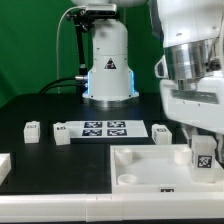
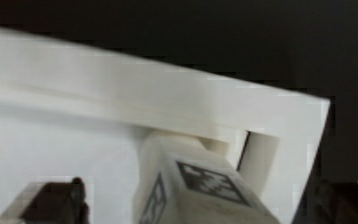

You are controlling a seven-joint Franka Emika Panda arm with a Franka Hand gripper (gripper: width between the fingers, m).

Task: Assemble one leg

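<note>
The leg (image 1: 203, 156) is a stubby white block with a square marker tag. It stands at the right near corner of the large white tray (image 1: 140, 158), under my gripper (image 1: 200, 140). In the wrist view the leg (image 2: 197, 185) runs between my fingers to a corner socket (image 2: 247, 150) of the tray (image 2: 87, 110). My gripper (image 2: 197, 205) straddles the leg. A light gap shows between the leg and each dark fingertip (image 2: 55, 202), so the jaws stand open around it.
Three more small white blocks lie on the black table: two at the exterior view's left (image 1: 33, 131) (image 1: 62, 134) and one behind the tray (image 1: 161, 132). The marker board (image 1: 103, 128) lies between them. A white part (image 1: 3, 165) shows at the left edge.
</note>
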